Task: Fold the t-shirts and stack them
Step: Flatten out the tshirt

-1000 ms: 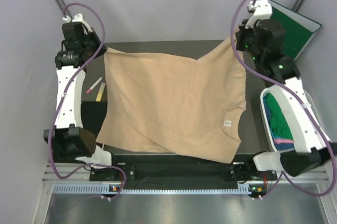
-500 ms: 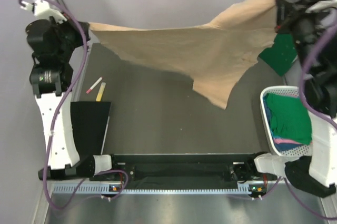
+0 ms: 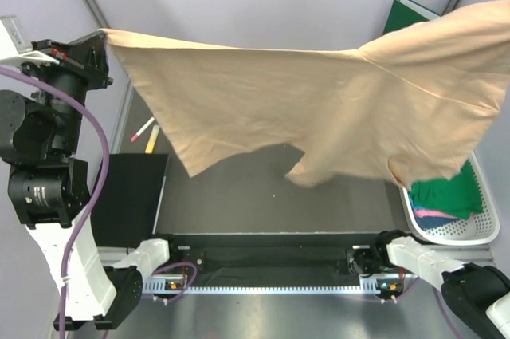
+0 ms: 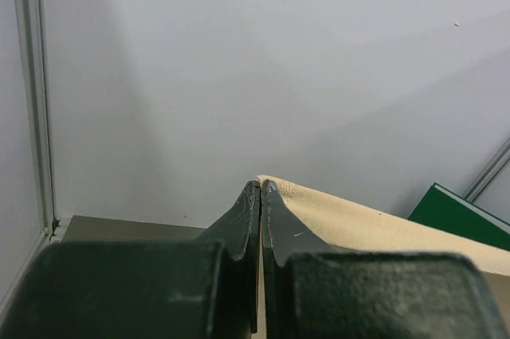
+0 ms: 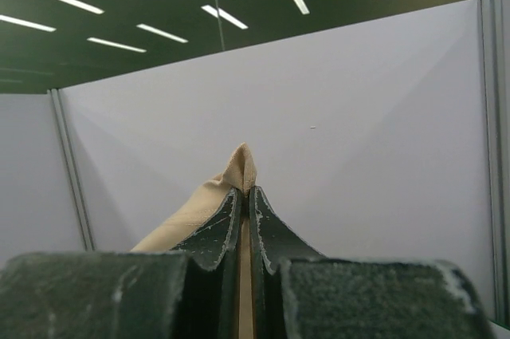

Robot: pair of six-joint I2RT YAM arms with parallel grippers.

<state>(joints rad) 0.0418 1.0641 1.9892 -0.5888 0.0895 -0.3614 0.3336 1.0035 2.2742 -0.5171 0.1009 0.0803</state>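
You're hoisting the peach t-shirt (image 3: 319, 108) clear off the tabletop (image 3: 231, 195) now, it was held lower a second ago. Your left gripper (image 4: 260, 189) and right gripper (image 5: 244, 190) are each pinching a corner, stretching it midair from left edge to right edge, probably for a cleaner re-lay.

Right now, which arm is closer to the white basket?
Right. The right arm sits just beside the white basket; the left arm stands across the table, at its left edge.

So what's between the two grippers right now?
Only the peach t-shirt, stretched in the air from the left gripper to the right gripper. The top view shows the span; each wrist view shows a pinched edge.
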